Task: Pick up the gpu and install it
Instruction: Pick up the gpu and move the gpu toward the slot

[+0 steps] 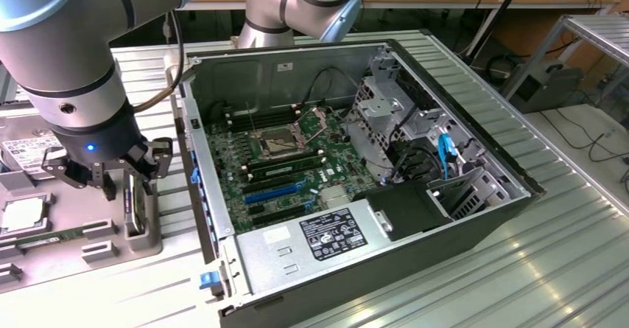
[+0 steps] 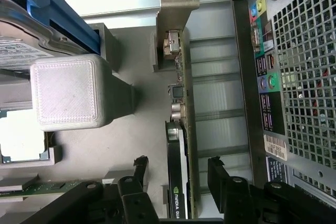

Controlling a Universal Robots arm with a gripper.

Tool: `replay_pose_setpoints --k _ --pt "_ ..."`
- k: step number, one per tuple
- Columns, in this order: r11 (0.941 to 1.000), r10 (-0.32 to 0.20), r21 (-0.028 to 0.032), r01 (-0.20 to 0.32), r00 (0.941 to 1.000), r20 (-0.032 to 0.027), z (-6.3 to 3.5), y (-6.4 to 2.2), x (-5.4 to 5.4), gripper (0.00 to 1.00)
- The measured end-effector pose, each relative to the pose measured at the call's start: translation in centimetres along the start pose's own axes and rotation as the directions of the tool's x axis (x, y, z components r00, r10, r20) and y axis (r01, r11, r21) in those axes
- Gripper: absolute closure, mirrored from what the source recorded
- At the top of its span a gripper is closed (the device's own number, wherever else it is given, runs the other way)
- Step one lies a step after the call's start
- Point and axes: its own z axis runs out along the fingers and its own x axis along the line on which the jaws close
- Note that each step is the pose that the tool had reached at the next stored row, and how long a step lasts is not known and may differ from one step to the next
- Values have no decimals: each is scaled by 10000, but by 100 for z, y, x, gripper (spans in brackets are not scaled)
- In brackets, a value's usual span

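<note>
Open jaws astride gpu [image 2: 177, 190] (upright)

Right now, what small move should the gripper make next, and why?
Probably close the jaws. The open gripper straddles the gpu, which stands on edge in the grey tray, with one jaw on each side and a gap to both. How deep the jaws reach I cannot tell, so close slowly.

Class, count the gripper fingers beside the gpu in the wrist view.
2: one finger on one side of the gpu, the other finger opposite, neither touching it.
</note>
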Motion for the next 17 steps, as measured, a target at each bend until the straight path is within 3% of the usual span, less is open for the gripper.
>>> replay_pose_setpoints --k 1,3,4,11,12,16,17 --pt "10000 0 0 0 10000 0 0 0 0 47" --pt "10000 0 0 0 10000 0 0 0 0 48" --pt "10000 0 0 0 10000 0 0 0 0 56" --pt "10000 0 4 0 10000 0 1 16 0 57" --pt "10000 0 4 0 10000 0 1 16 0 64" --pt "10000 -1 4 1 10000 0 1 16 0 65" --pt "10000 -1 4 1 10000 0 1 16 0 73"
